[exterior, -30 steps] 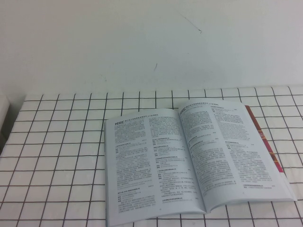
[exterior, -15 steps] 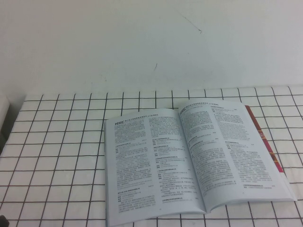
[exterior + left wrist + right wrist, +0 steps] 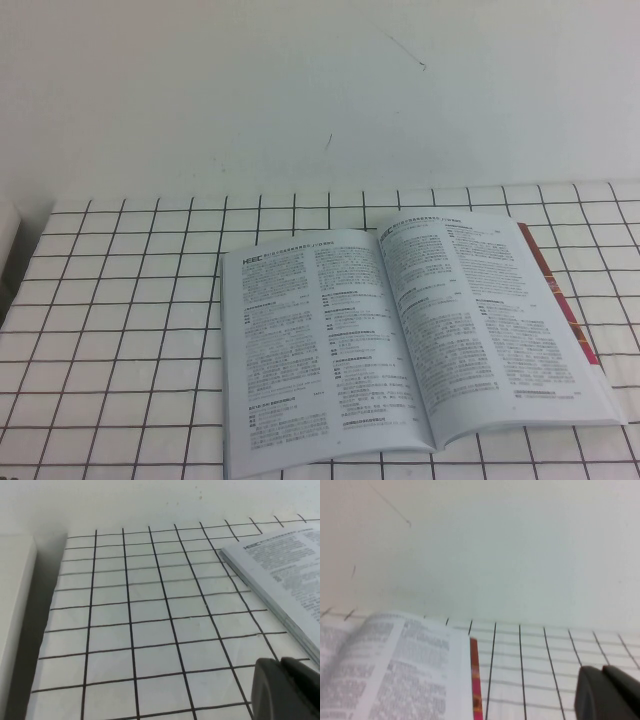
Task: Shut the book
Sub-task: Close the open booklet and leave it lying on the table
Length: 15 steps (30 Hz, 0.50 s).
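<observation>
Fingers [image 3: 267,692] of the left gripper [image 3: 282,666] look pressed together with nothing between them, and the dark fingers [image 3: 590,695] of the right gripper [image 3: 603,672] look the same, closed and empty. The left gripper hangs over the white tablecloth with black grid lines [image 3: 120,300], near the outer edge of the left page. The right gripper is near the opposite outer edge, beside the red cover strip [image 3: 475,680]. Only a tiny dark tip of the left gripper shows in the high view, at the near left corner. The open paperback book with white printed pages [image 3: 400,335] lies flat on the near right part of the cloth, and its near left corner runs out of the high view. To close it well, I think one gripper should come in low at a free outer edge and get under the whole half, not only the top sheet. It should then carry that half in an arc over the spine [image 3: 408,340], while the other gripper can press the resting half so the book does not slide. The spine runs from the far side toward the robot, with the near end leaning a little to the robot's right. The headings are at the far end, so the text reads upright for the robot. The long axis of the open spread goes left to right.
</observation>
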Each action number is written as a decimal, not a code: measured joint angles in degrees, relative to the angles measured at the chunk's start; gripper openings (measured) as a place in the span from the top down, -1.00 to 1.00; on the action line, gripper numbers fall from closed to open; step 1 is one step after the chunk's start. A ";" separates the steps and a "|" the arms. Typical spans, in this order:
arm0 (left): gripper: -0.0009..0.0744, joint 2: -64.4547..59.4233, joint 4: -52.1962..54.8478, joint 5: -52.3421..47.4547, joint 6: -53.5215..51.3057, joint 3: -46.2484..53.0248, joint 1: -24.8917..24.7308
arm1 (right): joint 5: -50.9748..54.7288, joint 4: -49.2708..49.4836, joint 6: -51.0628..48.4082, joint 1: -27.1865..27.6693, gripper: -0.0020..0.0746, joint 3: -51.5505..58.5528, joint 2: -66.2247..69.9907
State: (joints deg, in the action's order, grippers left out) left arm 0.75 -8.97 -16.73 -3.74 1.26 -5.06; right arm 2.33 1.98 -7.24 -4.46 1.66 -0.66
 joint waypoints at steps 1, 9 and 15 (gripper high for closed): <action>0.99 0.00 0.60 -0.80 -0.35 -0.11 0.00 | 1.80 0.00 0.00 0.00 0.95 0.00 0.00; 0.99 0.00 0.65 0.73 -0.84 -0.11 0.00 | 8.89 0.00 -0.22 0.00 0.95 0.00 0.00; 0.99 0.00 -9.96 19.80 -0.64 0.00 0.00 | -12.82 0.00 -0.35 0.00 0.95 0.00 0.00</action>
State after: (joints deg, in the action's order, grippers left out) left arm 0.75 -18.93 3.06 -4.38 1.26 -5.06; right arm -10.49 1.98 -7.59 -4.46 1.66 -0.66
